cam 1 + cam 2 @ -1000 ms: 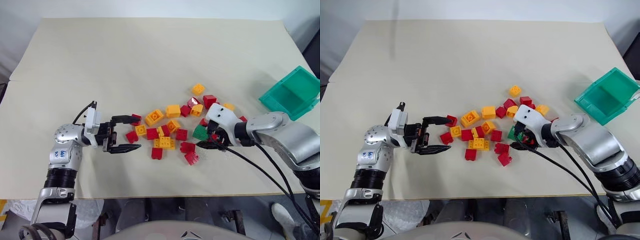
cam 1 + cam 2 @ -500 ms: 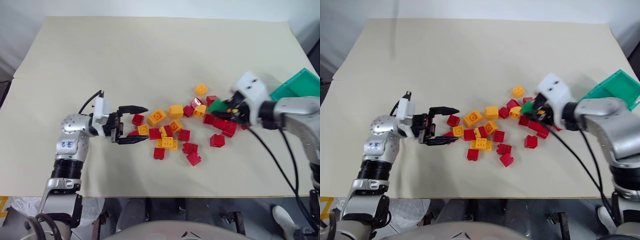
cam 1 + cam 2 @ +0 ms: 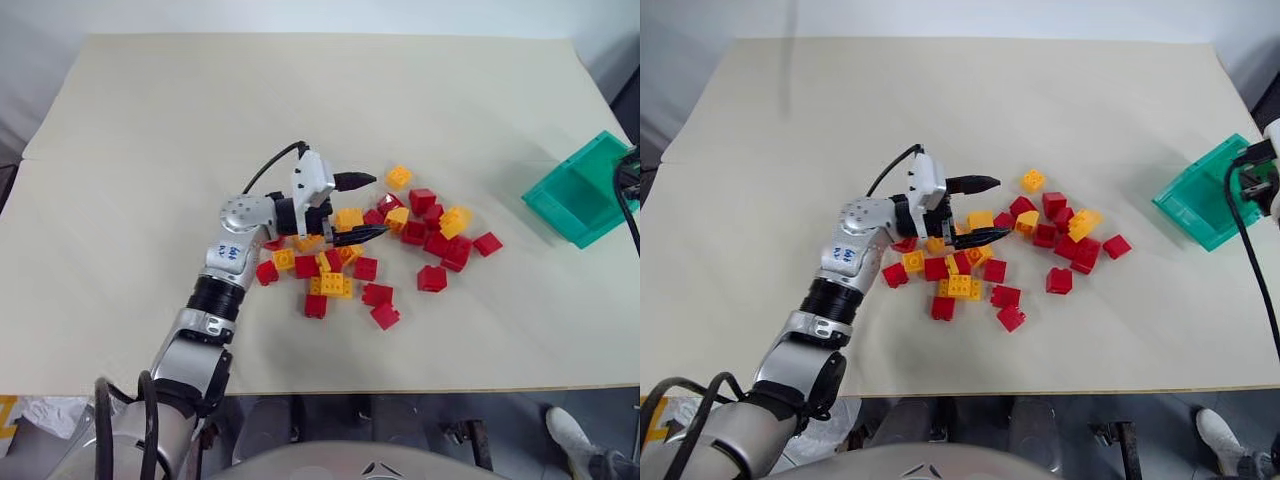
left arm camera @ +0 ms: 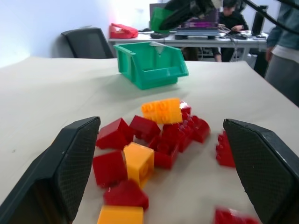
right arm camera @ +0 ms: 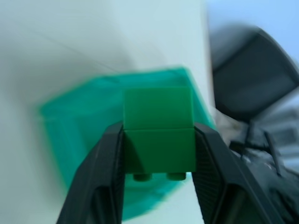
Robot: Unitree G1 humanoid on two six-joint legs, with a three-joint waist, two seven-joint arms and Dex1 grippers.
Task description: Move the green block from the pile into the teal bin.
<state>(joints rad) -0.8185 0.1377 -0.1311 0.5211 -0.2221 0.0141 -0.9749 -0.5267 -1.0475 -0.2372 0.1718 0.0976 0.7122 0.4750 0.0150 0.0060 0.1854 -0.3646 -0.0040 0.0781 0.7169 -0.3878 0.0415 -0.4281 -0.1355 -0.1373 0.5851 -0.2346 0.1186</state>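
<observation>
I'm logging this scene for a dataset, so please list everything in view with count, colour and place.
Table: one, beige, under everything.
Pile: one loose cluster of red and yellow-orange bricks, mid-table.
Teal bin: one, teal, at the table's right edge.
Green block: one, green, clamped between the right gripper's fingers, with the bin behind it.
Office chair: one, dark, beyond the table.
People: two, one standing and one seated, past the table's far side.
Left gripper: black fingers, open, over the pile's left part.
Right gripper: black fingers, shut on the green block, near the bin.
</observation>
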